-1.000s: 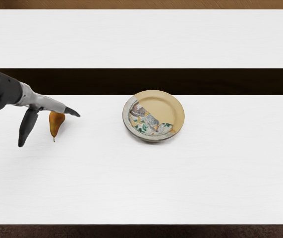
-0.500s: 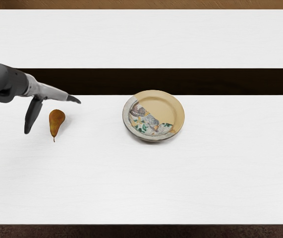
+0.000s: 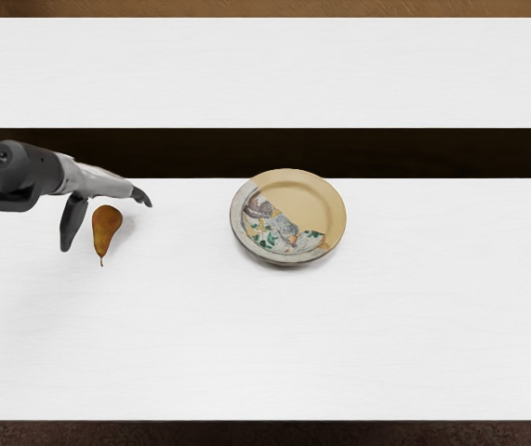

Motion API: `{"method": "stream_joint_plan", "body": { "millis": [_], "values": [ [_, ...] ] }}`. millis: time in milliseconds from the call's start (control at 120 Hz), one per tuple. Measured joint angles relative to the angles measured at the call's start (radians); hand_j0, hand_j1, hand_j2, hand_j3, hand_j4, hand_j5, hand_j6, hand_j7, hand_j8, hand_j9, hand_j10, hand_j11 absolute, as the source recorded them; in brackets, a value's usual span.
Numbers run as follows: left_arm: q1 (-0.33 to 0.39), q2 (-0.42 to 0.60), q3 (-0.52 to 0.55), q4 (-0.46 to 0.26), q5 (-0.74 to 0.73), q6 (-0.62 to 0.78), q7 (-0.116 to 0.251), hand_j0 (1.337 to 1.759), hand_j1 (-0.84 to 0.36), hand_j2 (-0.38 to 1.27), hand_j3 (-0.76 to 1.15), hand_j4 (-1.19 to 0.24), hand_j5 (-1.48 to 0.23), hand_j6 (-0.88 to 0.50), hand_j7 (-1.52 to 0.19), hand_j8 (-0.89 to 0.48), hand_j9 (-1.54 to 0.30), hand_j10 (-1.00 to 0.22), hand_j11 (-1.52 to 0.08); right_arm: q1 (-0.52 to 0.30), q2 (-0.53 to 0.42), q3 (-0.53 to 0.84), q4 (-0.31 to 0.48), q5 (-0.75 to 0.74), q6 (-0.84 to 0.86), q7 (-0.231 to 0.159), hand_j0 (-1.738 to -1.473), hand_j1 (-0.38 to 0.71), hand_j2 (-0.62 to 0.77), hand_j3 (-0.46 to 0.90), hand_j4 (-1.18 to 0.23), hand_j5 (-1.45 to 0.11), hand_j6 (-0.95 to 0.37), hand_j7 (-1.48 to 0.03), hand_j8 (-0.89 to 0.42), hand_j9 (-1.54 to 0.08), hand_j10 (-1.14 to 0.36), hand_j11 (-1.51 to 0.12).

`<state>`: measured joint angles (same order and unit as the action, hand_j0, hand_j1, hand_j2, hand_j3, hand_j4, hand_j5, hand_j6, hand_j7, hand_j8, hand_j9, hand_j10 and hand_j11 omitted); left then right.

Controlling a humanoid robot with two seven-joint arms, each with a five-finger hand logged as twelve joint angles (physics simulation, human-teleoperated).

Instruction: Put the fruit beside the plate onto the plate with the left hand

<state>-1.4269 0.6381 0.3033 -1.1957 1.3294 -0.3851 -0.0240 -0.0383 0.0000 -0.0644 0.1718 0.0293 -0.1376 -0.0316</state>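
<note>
A white table (image 3: 358, 353) with a faint grain fills the lower part of the head view, and a narrow strip of dark brown floor (image 3: 265, 434) shows below its near edge. Beyond its far edge lies a dark, shadowed gap (image 3: 358, 153). Past that, a second white surface (image 3: 265, 74) spans the full width. A brown band (image 3: 265, 7) lines the top. The light is soft and even.

Past the left hand (image 3: 93, 189), its arm (image 3: 9, 172) runs off the edge.
</note>
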Motion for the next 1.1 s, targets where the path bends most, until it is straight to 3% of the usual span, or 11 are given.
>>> {"method": "stream_joint_plan", "body": {
  "millis": [1100],
  "values": [
    [0.082, -0.02, 0.012, 0.043, 0.029, 0.197, -0.006, 1.658, 0.05, 0.05, 0.0, -0.25, -0.32, -0.25, -0.32, -0.25, -0.32, -0.25, -0.32, 0.0, 0.0, 0.0, 0.0, 0.0, 0.0, 0.0, -1.658, -0.31, -0.01, 0.0, -0.03, -0.04, -0.03, -0.04, -0.03, -0.04, -0.03, -0.04]
  ]
}}
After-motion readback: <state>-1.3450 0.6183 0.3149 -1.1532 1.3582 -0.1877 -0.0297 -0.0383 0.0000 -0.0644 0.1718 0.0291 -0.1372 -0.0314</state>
